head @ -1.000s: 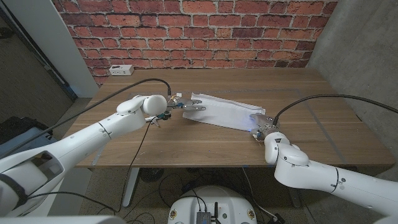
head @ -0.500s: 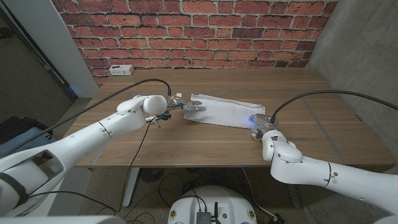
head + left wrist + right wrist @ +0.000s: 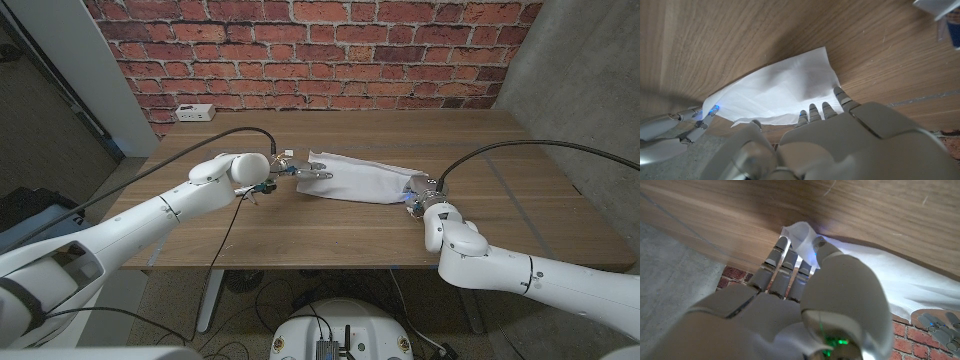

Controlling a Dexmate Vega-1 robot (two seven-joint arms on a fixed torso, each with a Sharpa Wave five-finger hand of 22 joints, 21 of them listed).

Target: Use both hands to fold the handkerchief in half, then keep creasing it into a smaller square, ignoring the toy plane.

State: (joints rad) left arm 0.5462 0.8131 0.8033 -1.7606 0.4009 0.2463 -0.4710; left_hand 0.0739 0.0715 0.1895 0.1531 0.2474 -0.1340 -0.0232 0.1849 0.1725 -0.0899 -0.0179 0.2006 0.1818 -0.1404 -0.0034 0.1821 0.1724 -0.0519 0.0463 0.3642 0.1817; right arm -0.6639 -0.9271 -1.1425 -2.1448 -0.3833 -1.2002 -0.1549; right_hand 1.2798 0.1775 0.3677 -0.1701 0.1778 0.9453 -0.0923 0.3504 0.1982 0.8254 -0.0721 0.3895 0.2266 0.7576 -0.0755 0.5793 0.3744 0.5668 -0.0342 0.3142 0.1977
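No text, label, brand or number could be read anywhere; the small white box at the tabletop's far left was too small to make out.

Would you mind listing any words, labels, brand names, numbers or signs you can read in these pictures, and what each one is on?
No text can be read in any view.
The handkerchief is plain white, with no print.
The small white object at the table's far left corner may carry marks, but it is too small to read.
The left hand and right hand show no legible markings.
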